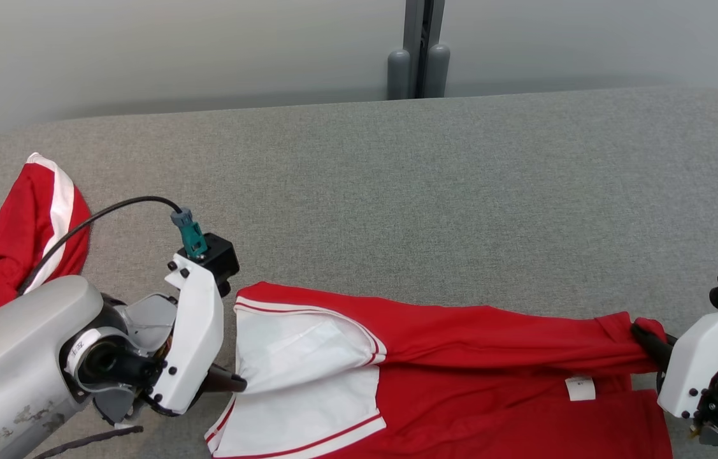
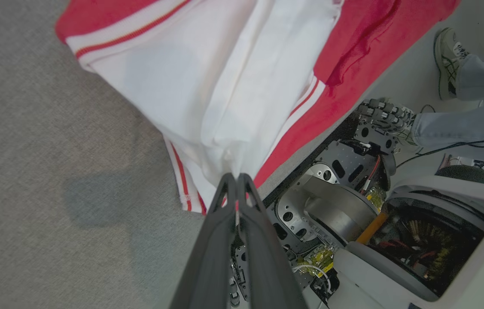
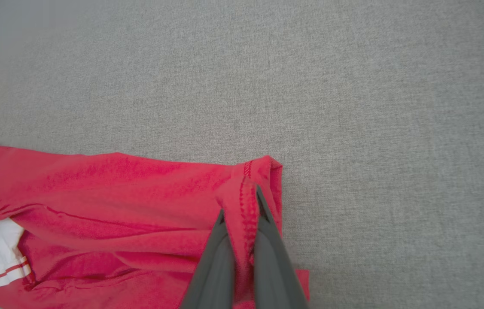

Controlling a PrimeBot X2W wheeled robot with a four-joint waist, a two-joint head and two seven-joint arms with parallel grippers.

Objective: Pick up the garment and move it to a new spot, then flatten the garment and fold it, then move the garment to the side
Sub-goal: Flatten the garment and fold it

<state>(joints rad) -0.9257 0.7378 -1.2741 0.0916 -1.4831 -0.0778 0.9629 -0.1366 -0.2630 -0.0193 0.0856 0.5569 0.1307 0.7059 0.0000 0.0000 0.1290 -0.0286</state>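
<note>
Left gripper (image 2: 237, 177), right gripper (image 3: 242, 201) each clamping opposite ends of red-and-white fabric garment (image 1: 460, 344), lying along grey cloth-covered table's (image 1: 460, 191) near edge.

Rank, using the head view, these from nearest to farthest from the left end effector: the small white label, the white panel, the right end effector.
1. White panel: gripped by the left end effector.
2. Small white label: farther right on the red garment.
3. Right end effector: far right, holding the garment's end.

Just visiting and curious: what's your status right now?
Left gripper shut on garment, white end; right gripper shut on red hem. Garment stretched between them over the table. Second red garment far left, apart.
</note>
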